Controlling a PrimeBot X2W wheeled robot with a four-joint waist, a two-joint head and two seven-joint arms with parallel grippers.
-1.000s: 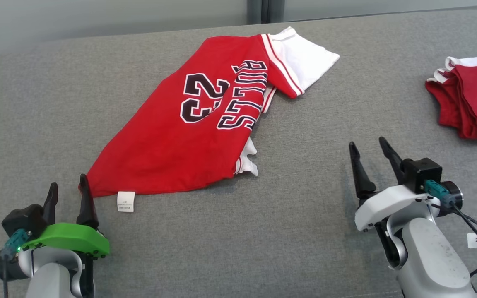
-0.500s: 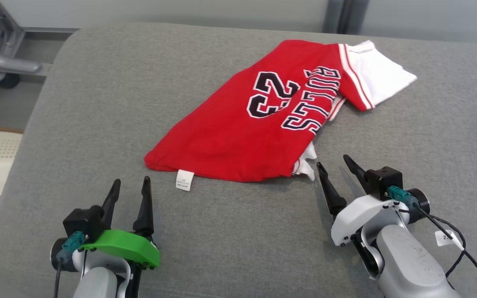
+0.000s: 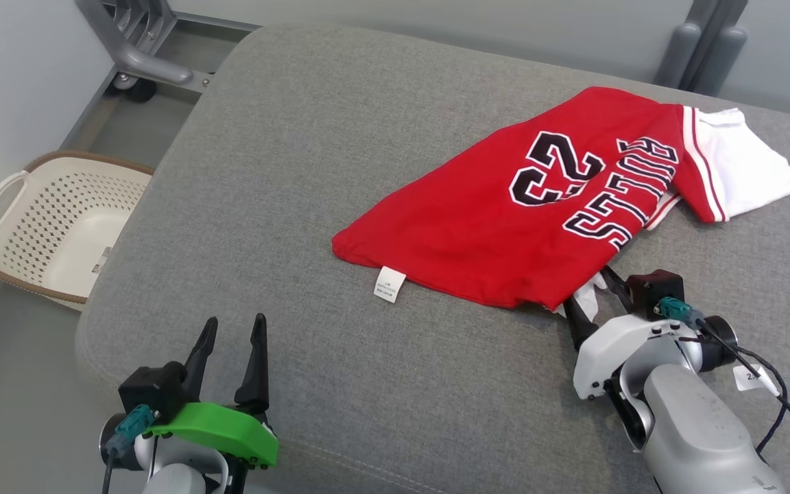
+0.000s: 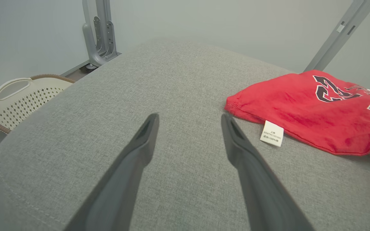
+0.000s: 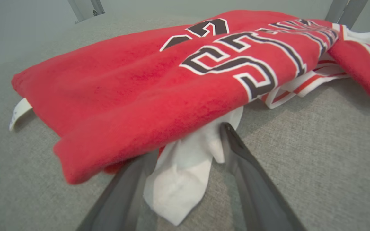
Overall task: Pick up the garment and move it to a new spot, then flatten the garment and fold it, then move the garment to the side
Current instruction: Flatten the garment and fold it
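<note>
Right gripper (image 3: 590, 296) spread wide, one tip lost under the single jersey (image 3: 477, 226) (white cloth (image 5: 178, 179) between its jaws); left gripper (image 3: 234, 328) wide, empty; one basket (image 3: 45, 226).

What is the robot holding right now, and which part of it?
Nothing yet. The right gripper is open, its fingers either side of the white sleeve of the jersey; the left gripper is open over bare cushion.

Ahead of your left claw (image 3: 236, 321) the grey table (image 3: 285, 171) lies bare up to the near corner of the jersey (image 3: 477, 226). Your right claw (image 5: 188, 141) straddles white cloth (image 5: 178, 179), one finger under the red hem. A basket (image 3: 45, 213) stands below the table's left edge.
</note>
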